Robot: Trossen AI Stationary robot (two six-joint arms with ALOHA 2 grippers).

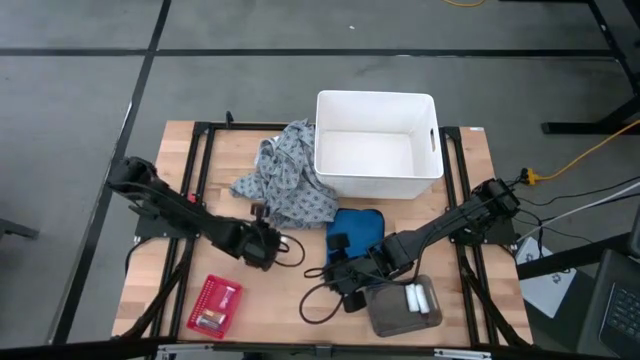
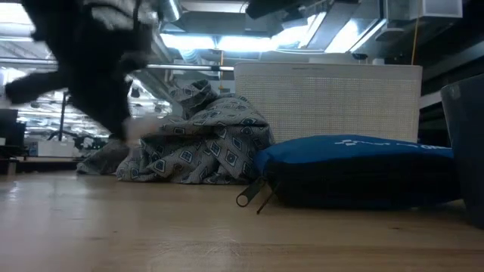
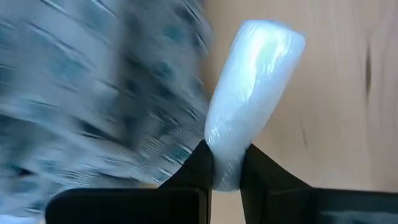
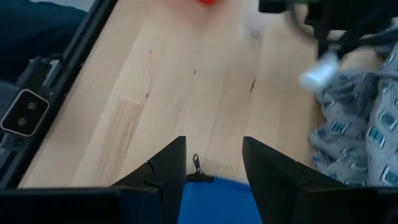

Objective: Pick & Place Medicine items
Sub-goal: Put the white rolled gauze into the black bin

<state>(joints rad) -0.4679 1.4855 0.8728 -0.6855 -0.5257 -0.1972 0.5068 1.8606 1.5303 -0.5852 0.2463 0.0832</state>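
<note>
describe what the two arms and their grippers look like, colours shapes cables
Both arms are dark, near-black, jointed links reaching in from the table's left and right sides. The left gripper has two flat, black, wedge-shaped fingers; the right gripper has the same angular black pair. Thin black cables loop on the wood beside each wrist. No markings are visible on them.

This is a robotics lab or workshop hall, not a home. The wooden table sits in a black metal frame on a grey concrete floor marked with dark tape lines. Right of the table, a yellow cable trails over the floor, and papers and dark equipment lie near it. Behind the table, in the low view, bright strip lights and exposed ducting hang under an open industrial ceiling, with more benches far off.
</note>
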